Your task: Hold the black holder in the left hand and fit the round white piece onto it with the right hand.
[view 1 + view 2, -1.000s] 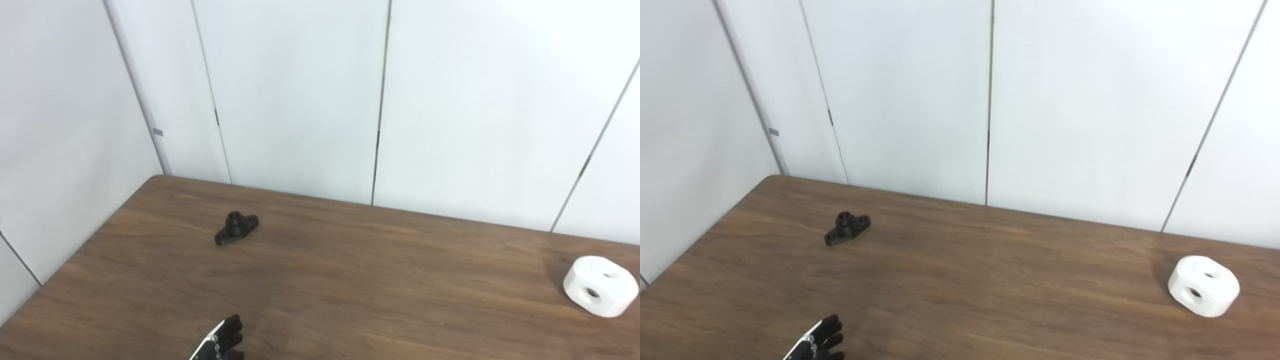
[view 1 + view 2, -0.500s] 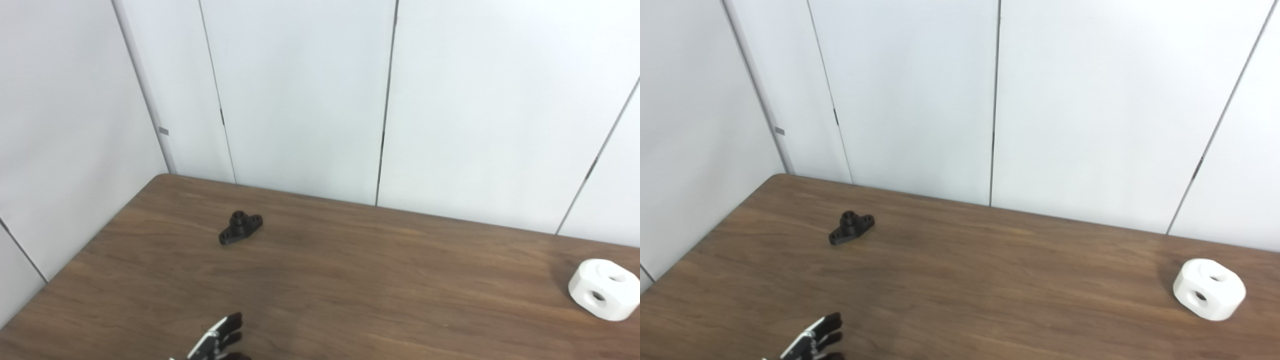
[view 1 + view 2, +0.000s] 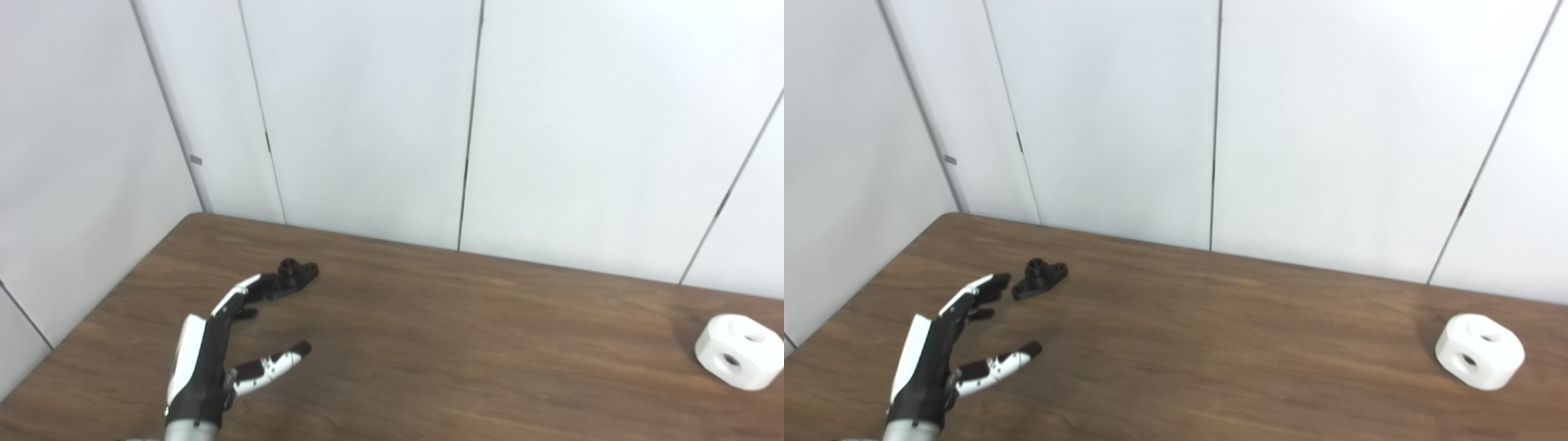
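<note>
Nearest to me, the left hand (image 3: 940, 349) reaches out over the table (image 3: 1176, 343), holding nothing, fingers spread and thumb splayed to the side. Its fingertips (image 3: 995, 283) sit just short of the holder (image 3: 1040, 278); in the left eye view they seem to overlap it, so I cannot tell whether they touch. The holder lies flat on the wood toward the far left corner. Well apart, at the right edge, the white piece (image 3: 1479, 351) rests untouched. The right hand is nowhere in sight. Behind it all stand plain white wall panels (image 3: 1323, 135).

As I judge it, the task has barely begun: the holder is not grasped, and the picking up of the white piece and the fitting are all left. A second ago only the hand's fingertips showed at the bottom edge; now it has travelled most of the way to the holder. Neither part has moved.
</note>
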Robot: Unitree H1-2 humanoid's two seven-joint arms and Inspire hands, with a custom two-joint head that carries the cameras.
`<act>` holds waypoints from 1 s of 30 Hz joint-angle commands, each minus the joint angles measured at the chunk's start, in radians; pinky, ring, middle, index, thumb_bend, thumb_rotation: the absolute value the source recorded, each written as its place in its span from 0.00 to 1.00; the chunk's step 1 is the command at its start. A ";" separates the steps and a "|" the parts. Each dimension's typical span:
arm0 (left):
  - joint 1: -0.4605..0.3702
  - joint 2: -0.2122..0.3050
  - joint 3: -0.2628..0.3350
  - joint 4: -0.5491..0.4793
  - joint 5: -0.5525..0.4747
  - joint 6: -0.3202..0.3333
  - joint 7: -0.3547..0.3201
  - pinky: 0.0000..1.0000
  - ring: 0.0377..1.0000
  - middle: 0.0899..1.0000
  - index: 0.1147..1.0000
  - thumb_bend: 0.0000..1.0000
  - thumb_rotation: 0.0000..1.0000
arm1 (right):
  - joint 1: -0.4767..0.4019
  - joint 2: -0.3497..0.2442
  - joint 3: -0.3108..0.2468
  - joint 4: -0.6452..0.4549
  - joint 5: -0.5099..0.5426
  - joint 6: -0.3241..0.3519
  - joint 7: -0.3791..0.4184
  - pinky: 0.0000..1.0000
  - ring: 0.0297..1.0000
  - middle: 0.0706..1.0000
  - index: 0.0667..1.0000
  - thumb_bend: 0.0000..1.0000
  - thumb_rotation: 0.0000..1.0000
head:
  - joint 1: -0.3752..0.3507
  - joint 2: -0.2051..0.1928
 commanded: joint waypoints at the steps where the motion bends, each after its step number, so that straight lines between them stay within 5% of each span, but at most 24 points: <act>1: -0.029 0.033 0.002 -0.007 0.077 0.014 0.006 0.90 0.93 0.89 0.81 0.80 0.14 | 0.010 -0.008 -0.026 0.011 -0.018 0.043 -0.040 1.00 0.98 0.98 1.00 0.54 1.00 | 0.001 0.000; 11: -0.182 0.091 -0.019 0.114 0.223 0.095 -0.009 0.88 0.96 0.93 0.84 0.83 0.28 | 0.017 -0.006 -0.020 -0.008 -0.017 0.062 -0.047 0.99 0.98 0.98 0.98 0.52 1.00 | -0.007 0.007; 19: -0.274 0.153 -0.039 0.298 0.273 0.057 0.056 1.00 0.94 0.89 0.80 0.83 0.33 | 0.027 -0.001 -0.018 -0.025 -0.029 0.078 -0.050 0.98 0.97 0.97 0.98 0.53 1.00 | -0.013 0.013; 30: -0.399 0.224 -0.099 0.525 0.319 0.073 0.091 1.00 0.94 0.89 0.78 0.85 0.38 | 0.027 0.004 -0.014 -0.031 -0.037 0.090 -0.059 0.96 0.96 0.96 0.97 0.53 1.00 | -0.023 0.015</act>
